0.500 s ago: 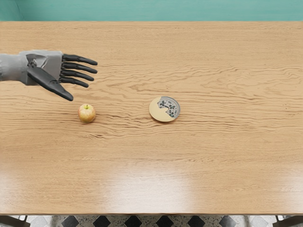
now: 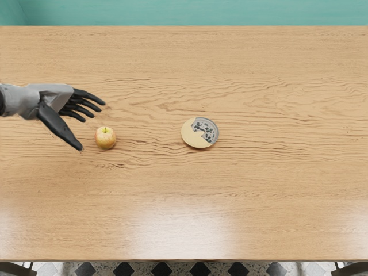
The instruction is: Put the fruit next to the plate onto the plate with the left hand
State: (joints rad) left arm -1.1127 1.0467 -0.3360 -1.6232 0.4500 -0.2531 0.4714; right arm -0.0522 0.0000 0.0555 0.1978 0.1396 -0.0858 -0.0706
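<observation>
The left hand (image 2: 64, 110) comes in from the left edge of the wooden table (image 2: 259, 190); its arm is grey and its fingers (image 2: 91, 100) are black; the hand is loose and spread out, and it holds nothing; the four fingers point to the right and a bit toward the near side; the thumb (image 2: 60, 127) sticks out long and slants down toward the near right; the tip of the thumb is just beside the apple (image 2: 105, 137), on its left, and I cannot tell if it touches.

The apple is yellow with a red blush and a little stalk on top; it sits upright on the bare wood, on the left part of the table; it is not on the plate.

The small round plate (image 2: 188, 133) lies flat near the middle of the table, to the right of the apple, with bare wood between them; it is cream with a grey speckled patch; nothing lies on it.

A green wall (image 2: 184, 11) runs along the far side; black and white floor tiles (image 2: 161, 269) show past the near edge.
</observation>
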